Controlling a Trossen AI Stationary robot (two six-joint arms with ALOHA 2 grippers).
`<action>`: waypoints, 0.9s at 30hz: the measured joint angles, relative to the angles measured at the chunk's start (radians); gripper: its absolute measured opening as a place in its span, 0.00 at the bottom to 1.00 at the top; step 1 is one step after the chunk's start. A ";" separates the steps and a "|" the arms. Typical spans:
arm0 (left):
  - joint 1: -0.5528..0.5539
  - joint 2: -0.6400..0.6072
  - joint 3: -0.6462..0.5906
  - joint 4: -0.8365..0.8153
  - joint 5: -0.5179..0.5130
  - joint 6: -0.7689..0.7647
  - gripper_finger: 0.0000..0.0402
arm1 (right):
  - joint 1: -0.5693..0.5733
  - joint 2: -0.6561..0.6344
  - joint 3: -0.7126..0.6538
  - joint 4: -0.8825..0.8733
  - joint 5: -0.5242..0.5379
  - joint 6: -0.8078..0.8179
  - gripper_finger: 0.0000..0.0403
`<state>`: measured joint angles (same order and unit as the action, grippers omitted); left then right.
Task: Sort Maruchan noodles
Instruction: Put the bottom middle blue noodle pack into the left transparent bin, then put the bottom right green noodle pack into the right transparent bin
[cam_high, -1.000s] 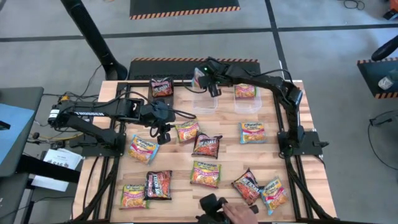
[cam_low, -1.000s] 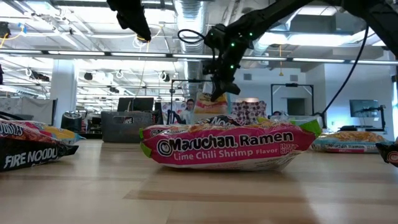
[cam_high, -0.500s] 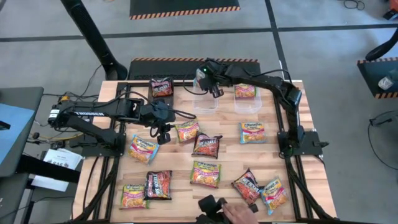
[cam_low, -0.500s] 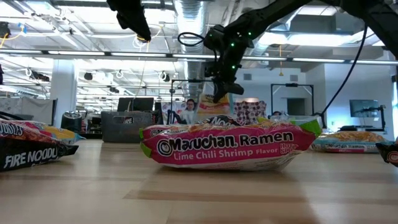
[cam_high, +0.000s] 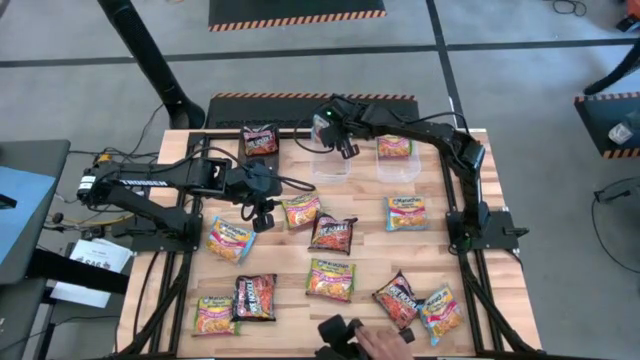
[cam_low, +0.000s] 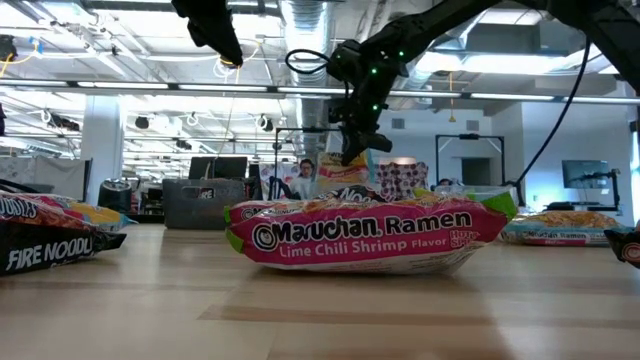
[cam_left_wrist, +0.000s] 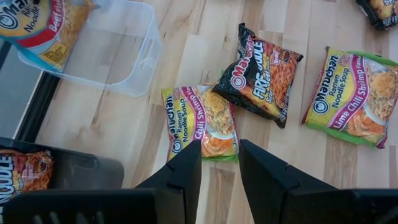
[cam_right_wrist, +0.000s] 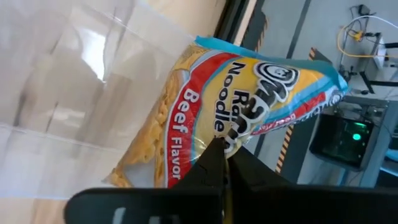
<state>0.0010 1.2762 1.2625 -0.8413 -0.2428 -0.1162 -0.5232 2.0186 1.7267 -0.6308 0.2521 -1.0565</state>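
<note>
Since a second ago, the right end effector (cam_high: 327, 127) has shifted its shiny packet (cam_right_wrist: 217, 118) slightly over the clear plastic tub (cam_high: 329, 160). It pinches that packet, reading "Ramen Noodle Beef Flavor", between nearly closed fingers. One clear tub sits below it, another beside that. The left end effector (cam_left_wrist: 219, 163), half open and empty, hangs above a "Chili" packet (cam_left_wrist: 202, 121), beside black "Fire Noodle" (cam_left_wrist: 264, 71) and "Lime Chili Shrimp" (cam_left_wrist: 353, 93), on the wooden surface (cam_high: 365, 240).

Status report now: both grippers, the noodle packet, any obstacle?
Right gripper shut on Beef Flavor packet, over clear tub. Left gripper open above Chili packet, holding nothing. No obstacle seen.
</note>
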 joint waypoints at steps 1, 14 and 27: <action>0.000 0.000 0.000 0.000 0.000 0.000 0.24 | 0.000 0.000 0.000 0.005 0.009 0.000 0.06; 0.000 0.000 0.000 -0.025 0.000 0.000 0.24 | -0.001 0.000 0.000 0.043 0.046 0.012 0.27; 0.000 0.000 0.000 -0.051 0.000 0.000 0.24 | 0.070 -0.088 0.000 -0.048 0.148 0.159 0.28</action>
<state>0.0006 1.2762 1.2625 -0.8925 -0.2424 -0.1165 -0.4532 1.9309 1.7271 -0.6791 0.4005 -0.8977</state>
